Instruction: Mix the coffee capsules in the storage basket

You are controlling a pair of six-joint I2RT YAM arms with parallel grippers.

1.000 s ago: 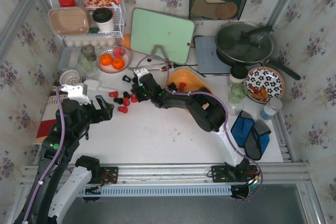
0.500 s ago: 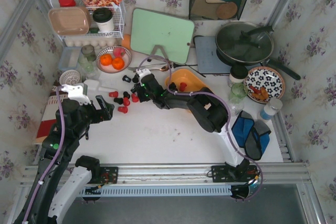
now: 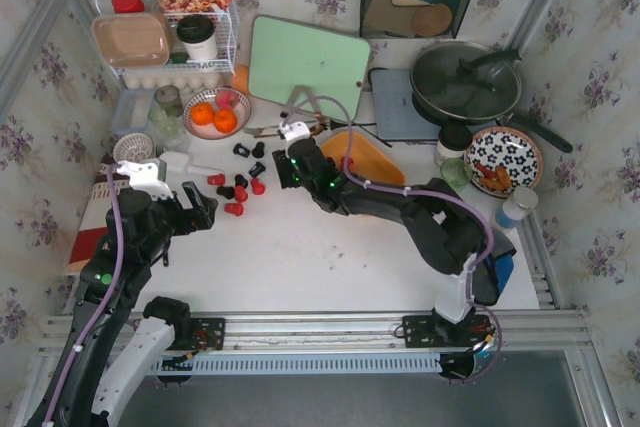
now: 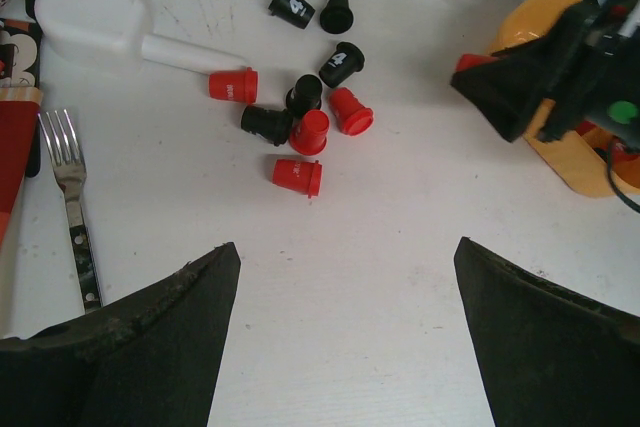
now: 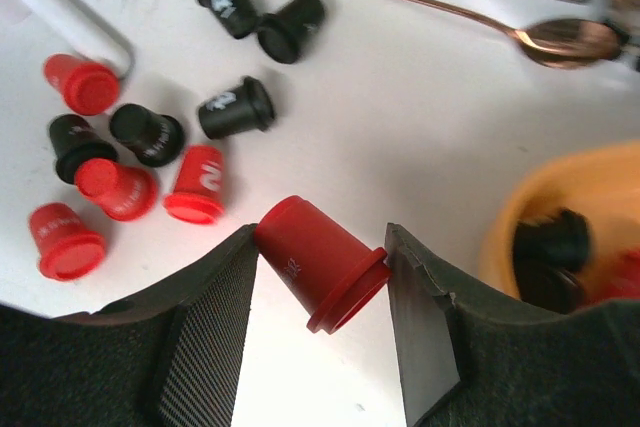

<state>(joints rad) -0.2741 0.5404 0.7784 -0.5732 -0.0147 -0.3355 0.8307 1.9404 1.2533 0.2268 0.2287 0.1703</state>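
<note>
Several loose red and black coffee capsules lie in a cluster on the white table, left of the orange storage basket. My right gripper is shut on a red capsule, held tilted between the pads and lifted off the table, between the cluster and the basket's rim. A black capsule lies inside the basket, with a bit of red beside it. My left gripper stands open above bare table, nearer than the cluster, with nothing between its fingers.
A white scoop and a fork lie left of the capsules. A copper spoon lies behind them. A plate of oranges, a green cutting board, a wire rack and a pan stand at the back.
My right gripper closed on a red capsule at the cluster and has moved right with it, toward the orange basket. The left arm has not moved.
</note>
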